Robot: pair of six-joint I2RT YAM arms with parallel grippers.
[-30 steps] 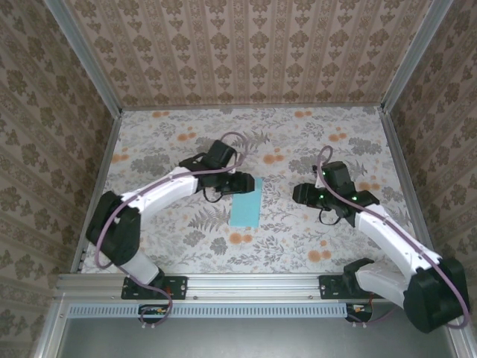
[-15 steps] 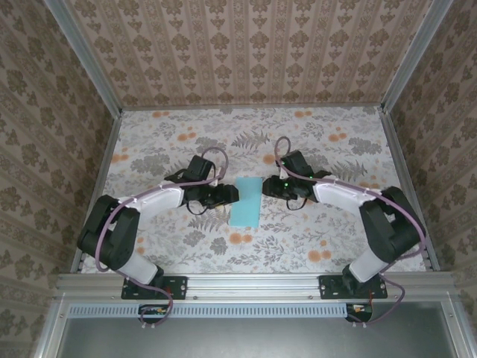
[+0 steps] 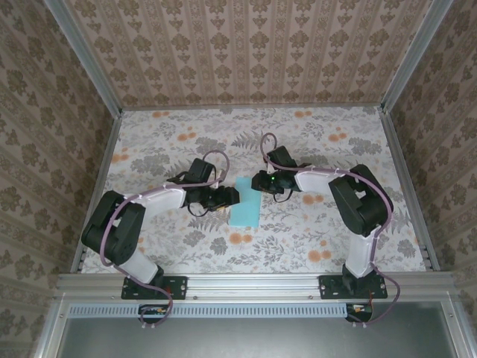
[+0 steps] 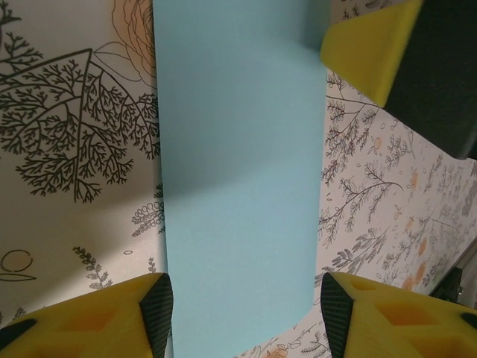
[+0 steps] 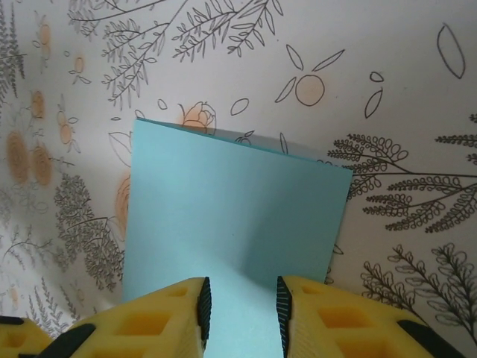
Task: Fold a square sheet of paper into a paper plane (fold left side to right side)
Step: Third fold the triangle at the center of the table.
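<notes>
The light cyan-blue sheet of paper (image 3: 246,207) lies flat on the table as a narrow upright rectangle, about half as wide as it is long. My left gripper (image 3: 229,195) is at its left edge, open. In the left wrist view its fingertips (image 4: 160,313) straddle the paper (image 4: 238,149) from edge to edge. My right gripper (image 3: 257,182) is low over the paper's far end. Its jaws stand a narrow gap apart over the paper (image 5: 231,201), gripping nothing. One right finger (image 4: 365,45) shows in the left wrist view. The paper plane is out of view.
The table (image 3: 179,142) has a floral cover. Patterned walls with metal posts (image 3: 100,82) close it in at the back and sides. A metal rail (image 3: 246,283) runs along the near edge where both arm bases are bolted.
My right arm swung left from the right side of the table to the paper's far end, and its jaws narrowed. My left gripper drew back slightly to the paper's left edge. The paper stayed put.
</notes>
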